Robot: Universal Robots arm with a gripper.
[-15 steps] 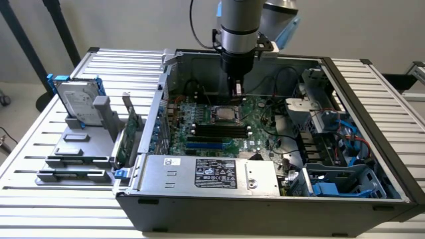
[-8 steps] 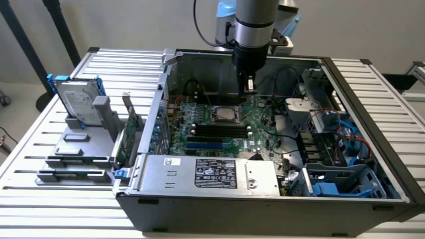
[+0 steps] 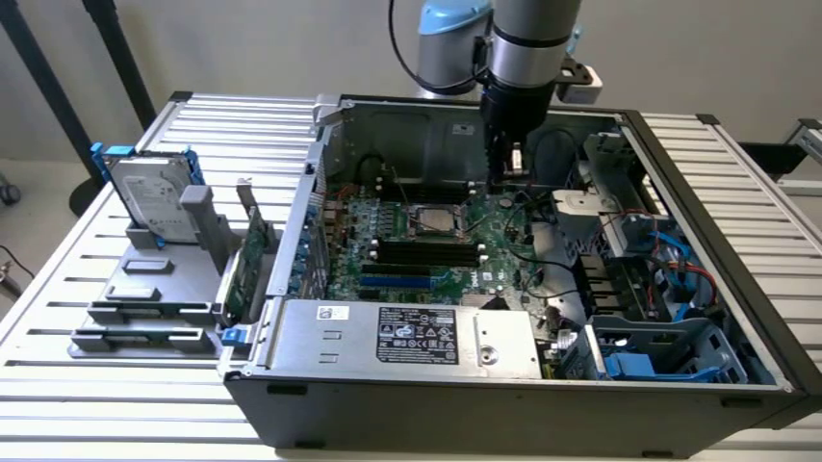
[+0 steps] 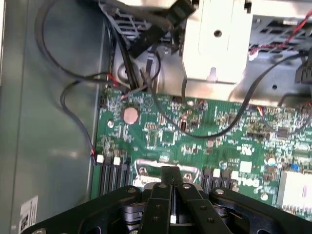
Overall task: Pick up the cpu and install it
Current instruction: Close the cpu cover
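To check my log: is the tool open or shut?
Shut. In the wrist view the tool has both fingers together, no gap, over the motherboard.

You're looking past the gripper [image 4: 170, 171], its black fingers [image 4: 158, 204] pressed together, their tips over a silver frame [image 4: 146, 168] on the green board [image 4: 204, 131]. Black slots [image 4: 113, 178] stand just beside that frame. A round coin cell [image 4: 130, 115] sits near the board's edge by the grey case wall [image 4: 48, 126]. A white label [image 4: 29, 210] is stuck on that wall. Black cables [image 4: 73, 83] loop across wall and board, and a pale metal bracket [image 4: 214, 44] lies beyond the board.
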